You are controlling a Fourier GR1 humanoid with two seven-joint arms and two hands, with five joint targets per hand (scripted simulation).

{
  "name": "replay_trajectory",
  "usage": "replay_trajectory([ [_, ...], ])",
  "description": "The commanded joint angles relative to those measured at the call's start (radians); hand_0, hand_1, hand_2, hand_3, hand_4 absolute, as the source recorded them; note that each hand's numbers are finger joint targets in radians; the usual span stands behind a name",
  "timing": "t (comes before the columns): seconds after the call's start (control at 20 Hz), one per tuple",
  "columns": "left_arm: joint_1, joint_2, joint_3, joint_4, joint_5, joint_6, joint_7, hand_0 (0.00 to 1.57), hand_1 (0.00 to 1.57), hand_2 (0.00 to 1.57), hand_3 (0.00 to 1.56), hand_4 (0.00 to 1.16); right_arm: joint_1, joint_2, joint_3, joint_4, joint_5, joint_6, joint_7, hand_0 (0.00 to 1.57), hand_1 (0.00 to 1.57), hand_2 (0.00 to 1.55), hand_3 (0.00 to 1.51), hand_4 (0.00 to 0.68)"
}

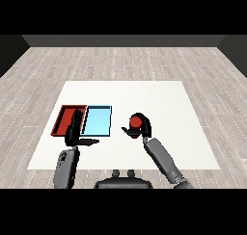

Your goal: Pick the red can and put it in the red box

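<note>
The red can (135, 121) stands right of the trays near the middle of the table, and my right hand (143, 128) is curled round it, thumb reaching out to the left. The red tray (62, 119) lies at the left with the light blue tray (96, 121) beside it on its right. My left hand (75, 132) hovers with straight fingers over the red tray's right edge, thumb pointing right, holding nothing.
The white table (159, 97) extends well behind and to the right of the trays. Its front edge runs beneath my forearms. Grey plank floor surrounds the table.
</note>
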Motion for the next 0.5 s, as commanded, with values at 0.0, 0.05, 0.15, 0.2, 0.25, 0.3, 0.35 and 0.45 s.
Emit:
replay_trajectory([
  [0.0, -0.002, -0.008, -0.029, -0.059, 0.010, -0.009, 0.078, 0.00, 0.00, 0.00, 0.00, 0.00, 0.040, -0.054, -0.036, -0.132, 0.019, 0.042, 0.028, 1.57, 1.57, 1.47, 1.40, 0.610],
  [0.05, -0.019, -0.039, -0.054, -0.005, -0.011, 0.005, 0.039, 0.00, 0.00, 0.00, 0.00, 0.00, 0.035, -0.062, -0.021, -0.206, 0.048, -0.013, 0.088, 1.57, 1.57, 1.47, 1.40, 0.612],
  [0.15, -0.027, -0.044, -0.072, 0.031, 0.002, -0.029, 0.012, 0.00, 0.00, 0.00, 0.00, 0.00, 0.038, -0.091, -0.013, -0.295, 0.067, -0.020, 0.149, 1.52, 1.52, 1.45, 1.40, 0.600],
  [0.2, -0.004, -0.048, -0.113, -0.079, 0.009, -0.039, 0.097, 0.00, 0.00, 0.00, 0.00, 0.00, 0.043, -0.029, -0.024, -0.233, 0.068, -0.036, 0.051, 1.53, 1.53, 1.46, 1.40, 0.601],
  [0.25, -0.008, -0.056, -0.136, -0.033, -0.007, -0.047, 0.076, 0.00, 0.00, 0.00, 0.00, 0.00, 0.047, -0.104, -0.051, -0.337, 0.048, -0.004, 0.111, 1.56, 1.56, 1.46, 1.41, 0.611],
  [0.3, -0.023, -0.059, -0.192, -0.112, -0.010, -0.001, 0.180, 0.00, 0.00, 0.00, 0.00, 0.00, 0.038, -0.112, -0.053, -0.359, 0.061, -0.013, 0.121, 1.56, 1.56, 1.46, 1.41, 0.602],
  [0.35, -0.035, -0.059, -0.183, -0.051, -0.011, -0.018, 0.141, 0.00, 0.00, 0.00, 0.00, 0.00, 0.048, -0.081, -0.042, -0.362, 0.068, -0.009, 0.105, 1.56, 1.56, 1.46, 1.41, 0.598],
  [0.45, -0.037, -0.060, -0.195, -0.055, -0.010, -0.005, 0.150, 0.00, 0.00, 0.00, 0.00, 0.00, 0.010, -0.038, -0.055, -0.328, 0.103, -0.008, 0.123, 1.56, 1.56, 1.46, 1.41, 0.598],
])
